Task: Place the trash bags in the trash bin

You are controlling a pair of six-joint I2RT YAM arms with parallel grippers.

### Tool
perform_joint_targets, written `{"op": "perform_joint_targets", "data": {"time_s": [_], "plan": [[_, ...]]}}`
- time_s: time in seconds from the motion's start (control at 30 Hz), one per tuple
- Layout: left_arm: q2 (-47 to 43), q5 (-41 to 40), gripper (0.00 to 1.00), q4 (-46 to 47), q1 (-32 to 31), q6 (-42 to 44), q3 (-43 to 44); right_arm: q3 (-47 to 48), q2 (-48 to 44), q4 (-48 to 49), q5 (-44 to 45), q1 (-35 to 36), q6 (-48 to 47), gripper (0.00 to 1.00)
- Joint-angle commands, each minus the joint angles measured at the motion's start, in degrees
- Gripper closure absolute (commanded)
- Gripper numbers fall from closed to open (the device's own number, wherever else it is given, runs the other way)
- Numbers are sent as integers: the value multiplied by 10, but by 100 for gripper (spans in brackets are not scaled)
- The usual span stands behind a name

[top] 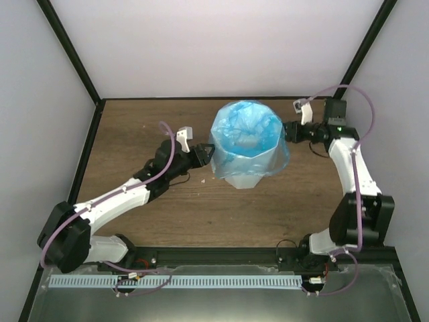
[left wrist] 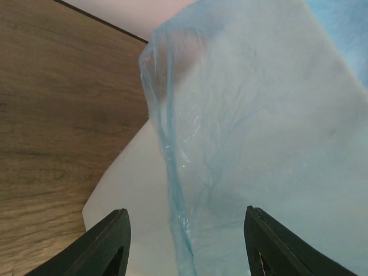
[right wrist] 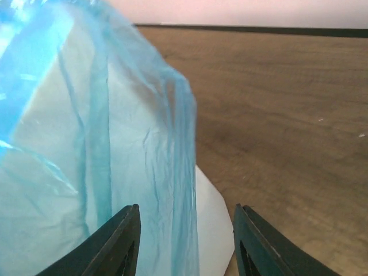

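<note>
Centrally, trash bin (top: 242,180), wooden table (top: 134,127) (white walls (top: 221,47))

Top view looks down over whole counter (top: 134,134); both wrist views sit close against opposite trash bin (top: 242,180) sides.

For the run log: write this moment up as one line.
trash bag: lines trash bin, film folded over rim | left hand: open, beside bin | right hand: open, beside bin
</note>
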Motion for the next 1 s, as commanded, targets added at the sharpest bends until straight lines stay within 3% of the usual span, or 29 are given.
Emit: {"op": "perform_joint_targets", "data": {"time_s": [0.0,0.23,0.4,0.47,0.67,0.97], "plan": [[-41,-10,43,-36,27,-13,6,-59,-98,-47,-1,50,-66,53],[-111,5,34,-90,139,-13,-15,-79,-171,-116,87,30,-130,48],[-69,83,32,-73,202,-14,11,-40,-119,-163,-18,-104,-134,49],[-30,136,32,-54,217,-20,30,-29,-100,-187,-62,-115,-148,49],[62,281,33,40,218,-44,68,-55,-93,-219,-174,-115,-196,40],[118,346,41,59,182,-32,77,-60,-55,-206,-207,-74,-172,37]]}}
